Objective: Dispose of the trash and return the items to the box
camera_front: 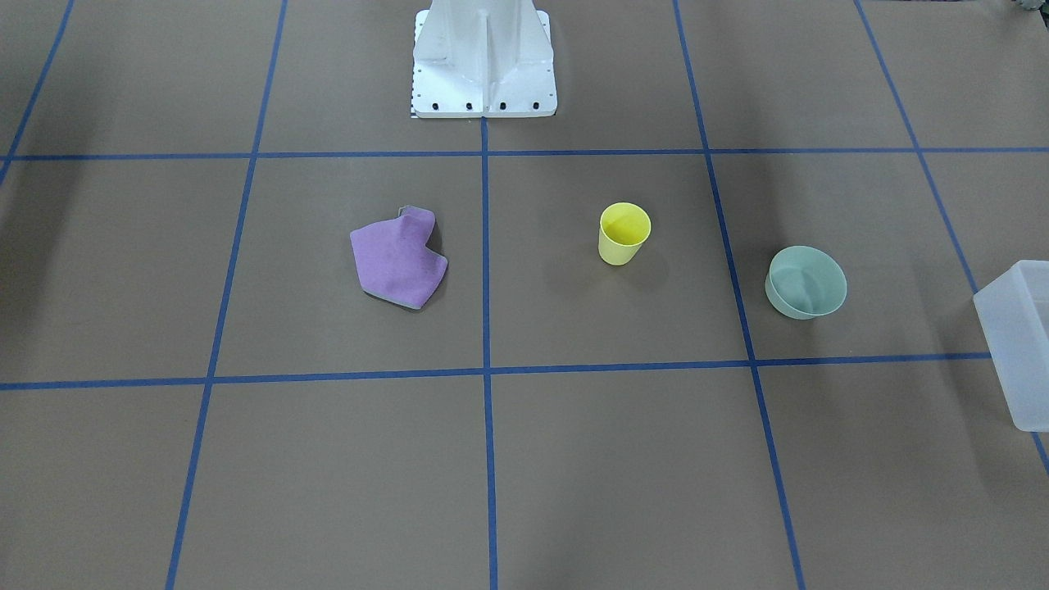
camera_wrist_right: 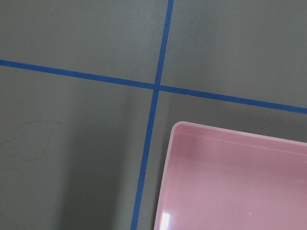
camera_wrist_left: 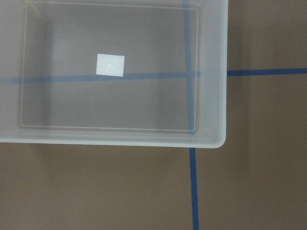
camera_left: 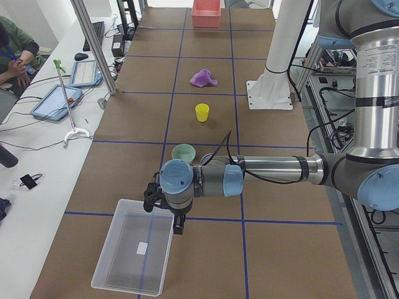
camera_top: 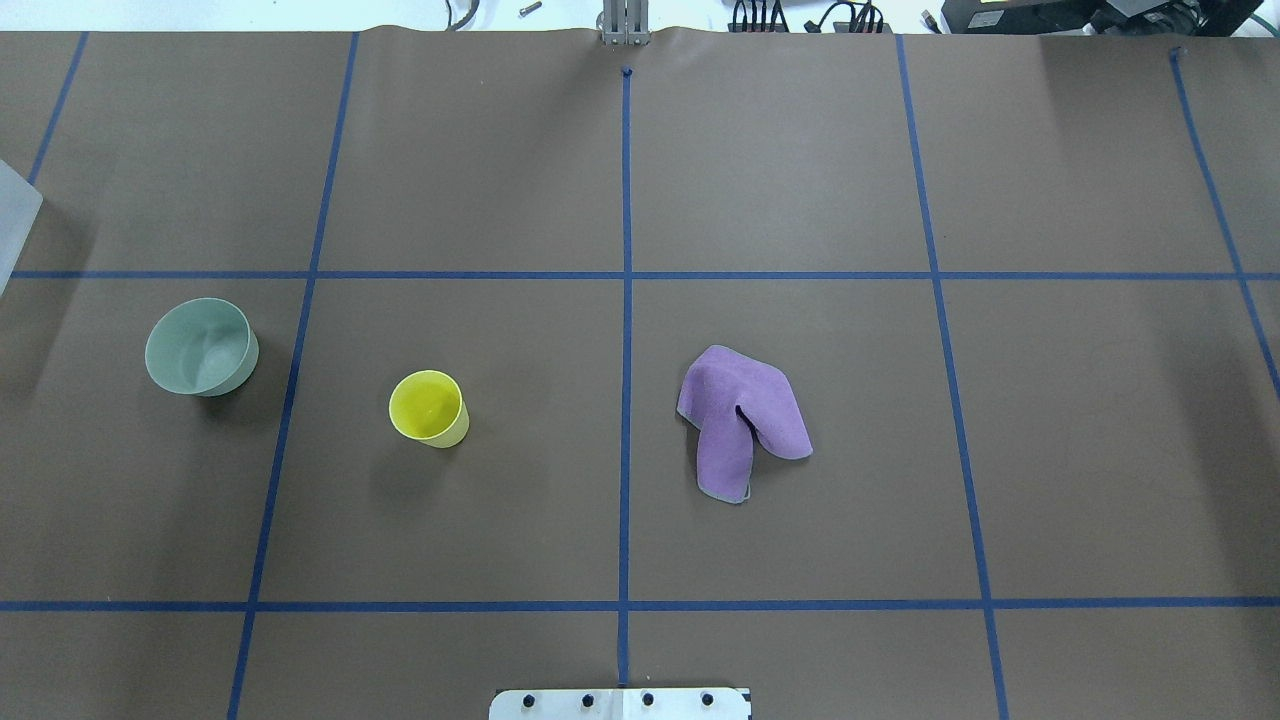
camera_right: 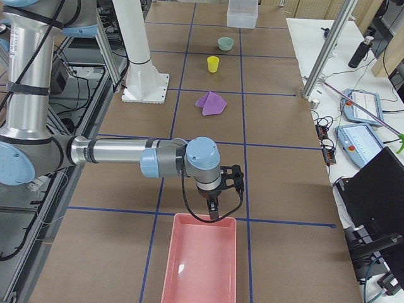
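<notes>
The cup (camera_front: 624, 233) stood upright near the table's centre, offset toward the left end. The bowl (camera_front: 806, 283) stood upright farther toward that end, well apart from the cup. The box (camera_wrist_left: 213, 72) lay empty at the left end, with only a white label on its floor. The left gripper (camera_left: 177, 222) hung just beside the box's inner corner. The right gripper (camera_right: 213, 208) hung at the near rim of the pink bin (camera_right: 202, 265) at the right end. Both claws were wide open, though neither wrist view showed fingers. A purple cloth (camera_front: 400, 258) lay crumpled just right of centre and was probably the trash. Nothing was held, so no step appeared to have begun. The cup and bowl were judged light, thin-walled, smooth and fairly stiff, and a side squeeze might slip or tip them. The recommended hold was a rim pinch, one finger inside and one outside. The cloth was judged soft and limp, and was best pinched at its raised fold.
</notes>
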Tool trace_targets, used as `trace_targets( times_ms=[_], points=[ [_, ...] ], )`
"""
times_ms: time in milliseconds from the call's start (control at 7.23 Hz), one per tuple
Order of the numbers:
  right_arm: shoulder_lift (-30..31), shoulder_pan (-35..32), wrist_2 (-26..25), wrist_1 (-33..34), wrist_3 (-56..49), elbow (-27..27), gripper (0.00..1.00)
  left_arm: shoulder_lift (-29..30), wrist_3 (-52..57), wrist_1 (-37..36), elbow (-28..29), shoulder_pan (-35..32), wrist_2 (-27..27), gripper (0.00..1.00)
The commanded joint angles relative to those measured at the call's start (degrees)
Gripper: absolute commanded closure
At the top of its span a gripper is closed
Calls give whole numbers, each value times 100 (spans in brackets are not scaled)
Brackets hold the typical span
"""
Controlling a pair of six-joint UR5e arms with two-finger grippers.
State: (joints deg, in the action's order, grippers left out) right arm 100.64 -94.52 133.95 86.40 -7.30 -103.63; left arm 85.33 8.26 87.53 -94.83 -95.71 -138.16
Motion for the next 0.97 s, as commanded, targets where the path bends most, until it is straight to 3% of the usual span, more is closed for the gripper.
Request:
trace_targets(
  times_ms=[0,277,415,553,830],
  points=[
    [9,91,-35,0,-26,-173,0,1,0,1,0,0,-9,1],
    [-26,92,25,-78,43,-175,0,18,-44,-8,-78,0,-26,1],
    [-114,83,26,-549,88,-53,0,62,-18,18,-183,0,-148,1],
    [-97,83,174,-667,427,52,0,54,-35,601,-419,0,-489,1],
    [-62,83,202,-1358,439,150,0,106,-828,2410,-439,70,-519,1]
  ],
)
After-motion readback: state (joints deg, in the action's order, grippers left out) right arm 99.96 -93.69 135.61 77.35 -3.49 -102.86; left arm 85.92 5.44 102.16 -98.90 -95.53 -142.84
